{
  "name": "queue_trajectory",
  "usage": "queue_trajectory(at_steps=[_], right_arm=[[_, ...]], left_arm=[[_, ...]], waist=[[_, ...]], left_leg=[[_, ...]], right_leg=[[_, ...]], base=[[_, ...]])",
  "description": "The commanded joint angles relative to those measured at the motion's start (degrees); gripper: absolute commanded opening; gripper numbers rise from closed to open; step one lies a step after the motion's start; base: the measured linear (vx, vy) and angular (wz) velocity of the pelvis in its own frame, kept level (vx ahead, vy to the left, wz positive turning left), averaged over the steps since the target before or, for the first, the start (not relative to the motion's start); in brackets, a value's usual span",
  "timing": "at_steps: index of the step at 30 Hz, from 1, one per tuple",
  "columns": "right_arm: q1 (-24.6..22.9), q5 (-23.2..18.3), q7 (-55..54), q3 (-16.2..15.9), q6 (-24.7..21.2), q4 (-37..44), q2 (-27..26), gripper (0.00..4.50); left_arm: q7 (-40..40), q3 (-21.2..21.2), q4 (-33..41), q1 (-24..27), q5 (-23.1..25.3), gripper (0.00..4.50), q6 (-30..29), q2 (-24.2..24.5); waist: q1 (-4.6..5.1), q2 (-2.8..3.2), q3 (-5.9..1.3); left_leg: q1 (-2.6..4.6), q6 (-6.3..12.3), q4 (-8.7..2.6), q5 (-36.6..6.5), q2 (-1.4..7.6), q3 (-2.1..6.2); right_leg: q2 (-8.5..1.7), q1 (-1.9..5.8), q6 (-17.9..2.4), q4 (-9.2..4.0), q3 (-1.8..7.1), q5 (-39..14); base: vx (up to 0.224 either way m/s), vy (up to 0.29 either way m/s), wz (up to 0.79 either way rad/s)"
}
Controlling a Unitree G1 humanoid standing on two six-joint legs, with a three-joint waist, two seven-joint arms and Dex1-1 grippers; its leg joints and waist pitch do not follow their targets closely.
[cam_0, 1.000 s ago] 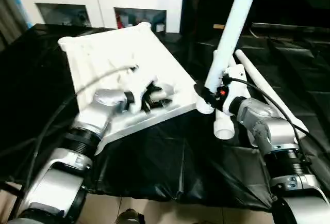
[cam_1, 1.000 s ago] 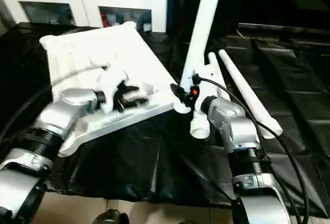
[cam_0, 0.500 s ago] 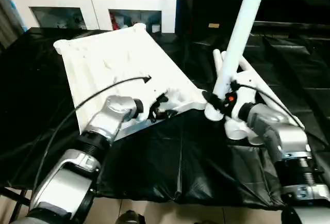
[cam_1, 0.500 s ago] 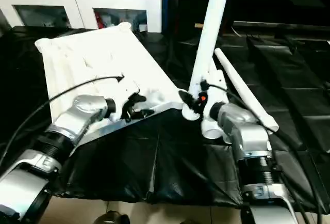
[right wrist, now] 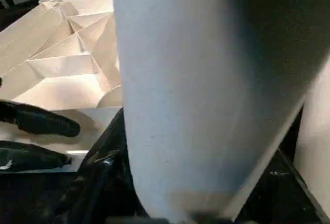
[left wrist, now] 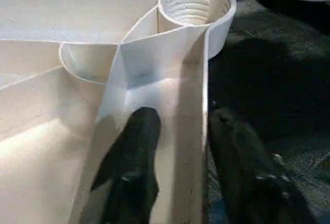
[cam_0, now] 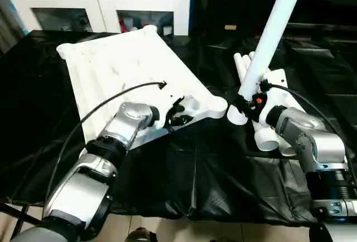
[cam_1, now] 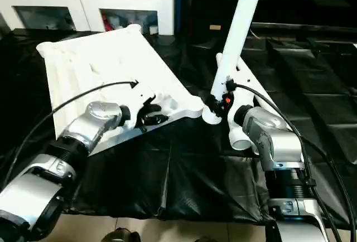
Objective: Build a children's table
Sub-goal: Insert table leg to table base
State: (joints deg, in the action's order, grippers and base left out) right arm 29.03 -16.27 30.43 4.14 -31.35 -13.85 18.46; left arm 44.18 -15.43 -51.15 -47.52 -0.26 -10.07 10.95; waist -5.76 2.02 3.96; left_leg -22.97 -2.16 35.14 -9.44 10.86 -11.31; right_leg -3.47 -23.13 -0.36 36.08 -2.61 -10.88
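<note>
White tabletop [cam_0: 122,69] – one; legs [cam_0: 273,24] – several.

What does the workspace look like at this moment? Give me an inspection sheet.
Surface: black sheeting, wrinkled.
Job's things: tabletop underside up, corner socket empty; one leg held tilted near that corner; spare legs lying beside it.
Clutter: nothing seen.
Grippers: left gripper straddles the tabletop's edge wall by the socket; right gripper shut on the leg's lower end.
Cables: black cable over the left forearm, another along the right.
Surroundings: white cabinet behind.
</note>
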Motion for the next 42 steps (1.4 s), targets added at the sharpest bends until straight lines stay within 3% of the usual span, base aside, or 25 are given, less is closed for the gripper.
queue_trajectory(at_steps=[1, 20, 21, 29, 32, 35, 38, 40, 42], right_arm=[[0.4, -0.8, -0.4, 0.7, -0.8, 1.7, -0.3, 1.89], [1.7, -0.1, -0.6, -0.6, 0.3, 1.0, -1.5, 1.89], [2.2, -0.1, -0.3, -0.9, 0.8, 0.3, -1.7, 1.89], [4.3, 0.4, 3.3, -2.7, 7.6, -1.8, -3.3, 1.89], [4.4, 0.3, 5.4, -3.8, 7.6, -1.7, -2.9, 1.89], [3.7, 0.5, 10.6, -7.0, 6.5, -1.7, -1.6, 1.89], [3.4, 1.3, 12.1, -8.6, 6.2, -3.4, -1.3, 1.89], [3.5, 1.9, 12.5, -9.2, 6.7, -4.8, -1.4, 1.89], [3.5, 2.4, 12.6, -9.5, 7.0, -5.7, -1.5, 1.89]], left_arm=[[0.3, -0.2, -0.9, -1.2, 1.1, 1.52, 0.3, 0.4], [4.1, -0.4, -3.0, -1.5, 2.8, 0.13, 0.9, 1.6], [5.3, -0.7, -2.8, -1.1, 3.0, 0.08, 1.4, 2.0], [14.7, -3.1, 1.2, 2.5, 3.3, 0.0, 5.4, 5.6], [17.8, -3.3, 3.5, 4.0, 2.7, 0.0, 6.6, 7.0], [20.9, -3.4, 7.0, 6.2, 2.2, 0.0, 7.7, 9.1], [21.3, -3.0, 7.6, 6.8, 1.9, 0.0, 7.8, 9.9], [21.5, -2.5, 8.0, 7.1, 1.6, 0.0, 8.2, 10.2], [22.0, -1.9, 8.7, 7.5, 1.1, 0.0, 8.1, 10.3]], waist=[[-0.13, -0.01, -4.93], [0.02, -0.07, -4.75], [0.11, -0.3, -4.73], [0.22, -0.3, -4.74], [0.2, -0.24, -4.78], [-0.15, -0.1, -4.82], [-0.41, -0.61, -4.76], [-0.59, -0.41, -4.73], [-0.62, -0.59, -4.7]], left_leg=[[1.82, 0.25, -3.88, -11.3, 2.09, 1.59], [1.82, -0.32, -4.15, -12.2, 2.17, 1.65], [1.83, -0.29, -4.16, -12.5, 2.15, 1.64], [1.86, -0.07, -4.27, -12.0, 2.41, 1.6], [1.9, 0.04, -4.4, -11.8, 2.6, 1.62], [1.93, -0.01, -4.5, -11.7, 2.77, 1.53], [1.96, 0.0, -4.43, -11.8, 2.68, 1.33], [2.01, -0.32, -4.4, -11.8, 2.66, 1.33], [1.93, -0.53, -4.46, -11.7, 2.67, 1.37]], right_leg=[[-4.65, 2.93, -13.4, -4.69, 2.29, -7.7], [-4.84, 2.79, -13.1, -4.86, 2.38, -9.2], [-4.85, 2.8, -13.1, -4.89, 2.39, -9.6], [-5.0, 2.62, -13.3, -4.75, 2.45, -9.5], [-5.01, 2.6, -13.6, -4.48, 2.44, -8.3], [-5.0, 2.55, -13.8, -4.2, 2.4, -7.2], [-5.07, 2.47, -13.6, -4.28, 2.49, -7.9], [-5.2, 2.34, -13.4, -4.43, 2.54, -9.3], [-5.18, 2.39, -13.1, -4.44, 2.56, -9.8]], base=[[0.0, 0.0, 0.0], [0.0, 0.0, 0.0], [0.0, 0.0, 0.0], [0.0, 0.0, 0.0], [0.0, 0.0, 0.0], [0.0, 0.0, 0.0], [0.0, 0.0, 0.0], [0.0, 0.0, 0.0], [0.0, 0.0, 0.0]])
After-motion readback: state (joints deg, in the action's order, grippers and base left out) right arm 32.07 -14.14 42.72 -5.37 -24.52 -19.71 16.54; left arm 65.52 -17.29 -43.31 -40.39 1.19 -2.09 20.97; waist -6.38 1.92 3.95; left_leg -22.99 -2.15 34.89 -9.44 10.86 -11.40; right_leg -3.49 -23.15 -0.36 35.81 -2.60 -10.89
